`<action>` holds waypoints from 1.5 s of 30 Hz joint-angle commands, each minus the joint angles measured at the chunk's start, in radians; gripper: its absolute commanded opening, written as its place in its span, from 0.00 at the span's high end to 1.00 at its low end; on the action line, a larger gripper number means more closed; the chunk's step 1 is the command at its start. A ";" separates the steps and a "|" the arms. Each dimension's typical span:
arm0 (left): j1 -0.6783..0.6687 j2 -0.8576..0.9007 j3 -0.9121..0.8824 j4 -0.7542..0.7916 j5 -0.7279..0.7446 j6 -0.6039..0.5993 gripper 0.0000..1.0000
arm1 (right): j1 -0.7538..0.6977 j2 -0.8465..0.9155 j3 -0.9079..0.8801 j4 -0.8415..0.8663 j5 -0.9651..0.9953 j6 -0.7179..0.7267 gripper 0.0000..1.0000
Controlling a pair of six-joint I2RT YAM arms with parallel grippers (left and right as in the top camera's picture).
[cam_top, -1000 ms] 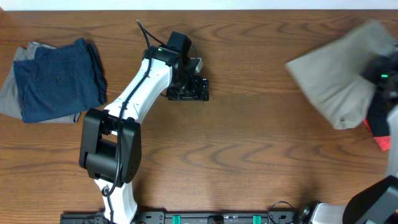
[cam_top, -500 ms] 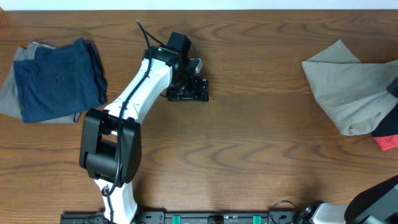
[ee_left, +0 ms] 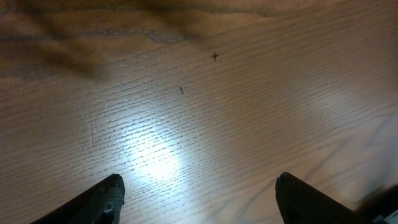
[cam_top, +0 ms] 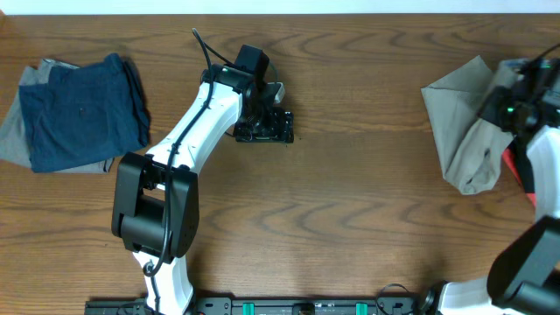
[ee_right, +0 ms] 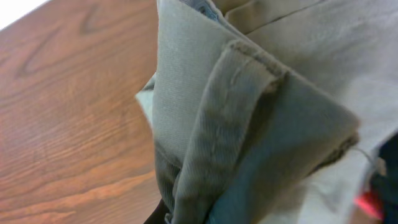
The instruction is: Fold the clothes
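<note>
The khaki-beige trousers (cam_top: pixel 464 131) hang bunched at the right edge of the table. My right gripper (cam_top: pixel 512 105) is shut on them; in the right wrist view the cloth (ee_right: pixel 249 112) covers the middle and right of the frame and hides the fingers. A navy blue garment (cam_top: pixel 79 109) lies folded on a grey garment (cam_top: pixel 13 131) at the far left. My left gripper (cam_top: pixel 284 124) is open and empty, low over bare wood at the middle back; its two fingertips (ee_left: pixel 199 199) show wide apart.
A red object (cam_top: pixel 525 179) shows at the right edge under the right arm. The left arm's white links (cam_top: pixel 188 131) stretch across the left middle of the wooden table (cam_top: pixel 350 201).
The right gripper has moved in from the right edge and gathered the trousers into a narrower, bunched shape. The left arm and the folded pile have not moved.
</note>
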 commanded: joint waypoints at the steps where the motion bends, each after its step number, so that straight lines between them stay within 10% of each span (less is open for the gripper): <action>1: 0.000 0.002 -0.008 -0.006 0.006 -0.002 0.21 | 0.038 0.046 -0.008 0.013 -0.051 0.053 0.99; 17: 0.000 0.002 -0.008 -0.004 0.006 -0.002 0.21 | 0.263 0.084 -0.008 0.401 -1.025 -0.047 0.99; 27: 0.000 0.002 -0.008 -0.005 0.006 -0.002 0.21 | 0.319 0.093 -0.008 0.315 -0.413 0.027 0.98; 45: -0.016 0.002 -0.008 0.220 0.006 -0.002 0.20 | 0.332 0.119 -0.008 0.185 -0.221 0.118 0.99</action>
